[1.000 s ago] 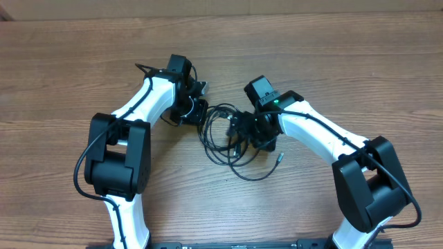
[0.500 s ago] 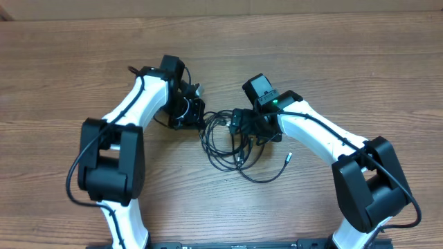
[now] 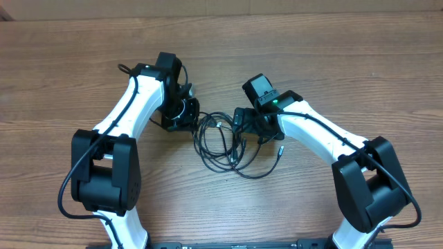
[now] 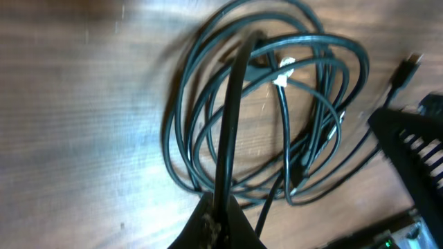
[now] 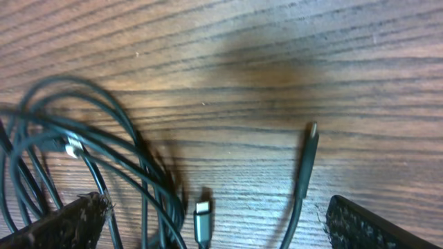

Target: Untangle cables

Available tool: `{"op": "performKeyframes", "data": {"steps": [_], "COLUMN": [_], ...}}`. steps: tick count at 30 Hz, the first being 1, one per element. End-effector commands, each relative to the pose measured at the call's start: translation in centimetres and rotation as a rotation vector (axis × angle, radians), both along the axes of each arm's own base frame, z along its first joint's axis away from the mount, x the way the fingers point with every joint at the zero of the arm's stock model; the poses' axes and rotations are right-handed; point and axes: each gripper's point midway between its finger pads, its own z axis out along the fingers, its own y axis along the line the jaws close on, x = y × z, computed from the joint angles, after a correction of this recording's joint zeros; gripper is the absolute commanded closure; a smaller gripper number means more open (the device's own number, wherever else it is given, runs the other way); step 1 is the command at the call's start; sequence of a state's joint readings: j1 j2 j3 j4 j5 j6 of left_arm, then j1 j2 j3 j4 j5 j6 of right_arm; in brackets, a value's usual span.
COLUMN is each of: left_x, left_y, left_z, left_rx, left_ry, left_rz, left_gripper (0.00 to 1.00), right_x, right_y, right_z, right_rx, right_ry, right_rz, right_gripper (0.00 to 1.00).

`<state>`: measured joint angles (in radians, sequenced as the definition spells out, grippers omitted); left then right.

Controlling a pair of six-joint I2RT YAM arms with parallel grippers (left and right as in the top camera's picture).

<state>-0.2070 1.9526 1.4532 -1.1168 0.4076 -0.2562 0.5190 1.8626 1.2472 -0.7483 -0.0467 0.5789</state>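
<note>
Left gripper (image 4: 216, 223), fully closed, pinches one strand of the cables (image 4: 277, 111). Right gripper (image 5: 218, 220), spread wide, grasps nothing; a plug tip (image 5: 202, 216) lies between its fingers. The looped cables rest on the wooden table (image 3: 360, 62), between both grippers.

No text, label, brand or number can be read in any view. Any marking on the cables (image 4: 228, 117) or desk (image 3: 346, 55) is too blurred to tell.

Cables (image 4: 230, 117) were black, plugs (image 5: 202, 211) silver; table (image 3: 346, 55) brown with dark wood grain; arms (image 3: 135, 104) white with black joints, one green light (image 3: 275, 104).
</note>
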Motion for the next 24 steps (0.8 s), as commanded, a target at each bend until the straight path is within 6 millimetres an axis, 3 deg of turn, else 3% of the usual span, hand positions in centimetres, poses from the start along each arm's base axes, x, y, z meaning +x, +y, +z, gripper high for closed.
{"op": "performKeyframes", "data": {"steps": [1,14,24], "left_x": [-0.1,-0.3,-0.1], "left_y": [-0.1,0.4,0.4], "left_z": [1.2,0.9,0.8], "left_rx": [-0.018,0.031,0.031], "left_ry": [0.005,0.005,-0.005], "left_rz": [0.016,0.007,0.008], "left_gripper": [0.96,0.96,0.96], "right_x": [0.7,0.0,0.4], "right_y": [0.3,0.0,0.7], "right_z": [0.5,0.1,-1.5], "right_rx": [0.001,-0.014,0.032], "right_ry": [-0.028,-0.002,-0.060], "right_rz": [0.005,0.005,0.040], "right_gripper": [0.00,0.00,0.00]}}
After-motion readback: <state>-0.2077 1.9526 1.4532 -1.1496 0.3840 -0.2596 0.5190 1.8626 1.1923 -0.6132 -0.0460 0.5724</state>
